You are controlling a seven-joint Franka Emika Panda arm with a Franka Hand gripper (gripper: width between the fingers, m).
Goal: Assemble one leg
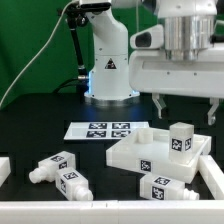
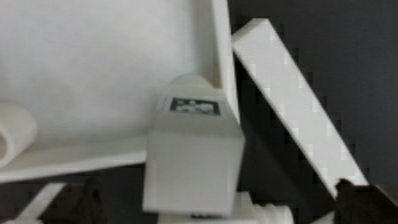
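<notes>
One leg (image 1: 181, 138), a white square post with tags, stands upright on the near right corner of the large flat white square block (image 1: 135, 152). My gripper (image 1: 186, 108) hangs just above it, open, with its fingers spread wide on either side and not touching it. In the wrist view the same leg (image 2: 192, 140) rises between my gripper's (image 2: 199, 206) dark fingertips (image 2: 347, 200), with the block (image 2: 89, 70) beneath it. Three more legs lie on the table: two at the exterior view's left (image 1: 52, 165) (image 1: 72, 183) and one in front of the block (image 1: 165, 187).
The marker board (image 1: 100, 129) lies behind the block, in front of the robot base (image 1: 108, 70). A white raised rail (image 1: 210, 175) runs along the block's right side and also shows in the wrist view (image 2: 285, 90). Another white piece (image 1: 3, 168) sits at the left edge.
</notes>
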